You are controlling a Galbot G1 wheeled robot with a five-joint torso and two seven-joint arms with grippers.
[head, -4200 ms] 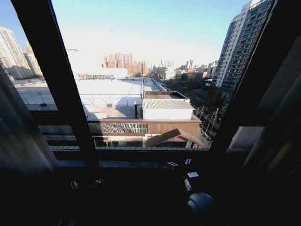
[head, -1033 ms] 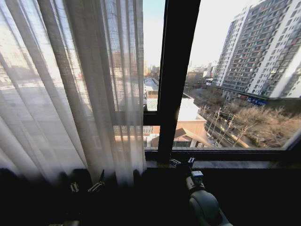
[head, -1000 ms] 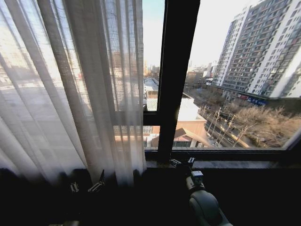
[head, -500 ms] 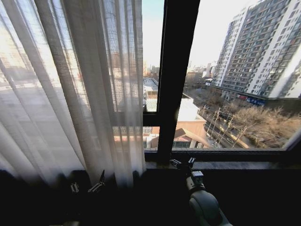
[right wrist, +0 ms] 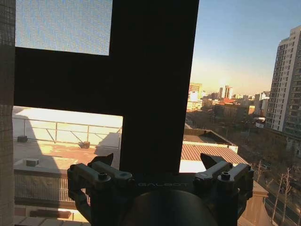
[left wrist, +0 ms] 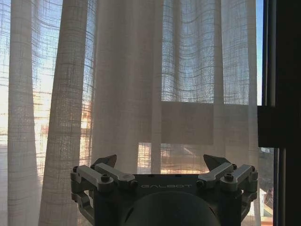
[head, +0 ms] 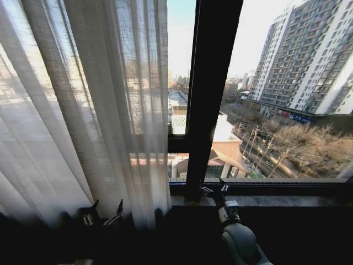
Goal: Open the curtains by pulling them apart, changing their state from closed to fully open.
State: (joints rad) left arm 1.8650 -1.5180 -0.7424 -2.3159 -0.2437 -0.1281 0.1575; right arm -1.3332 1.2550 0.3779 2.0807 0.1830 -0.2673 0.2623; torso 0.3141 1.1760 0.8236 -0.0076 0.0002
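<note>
Hovering low before the fabric, left gripper sits with fingers spread apart, nothing between them; the wrist view shows its two dark fingertips pointing at the pleats, apart from the cloth. Right gripper is raised near the sill, fingers likewise spread and empty, aimed at the dark window frame bar. Curtains: one sheer white panel hangs over the left part of the window, pleated, its free edge just left of the frame bar. In the left wrist view the panel spans nearly the whole width, frame bar at one side. Glass right of the bar is uncovered; tall apartment block and low rooftops outside.
</note>
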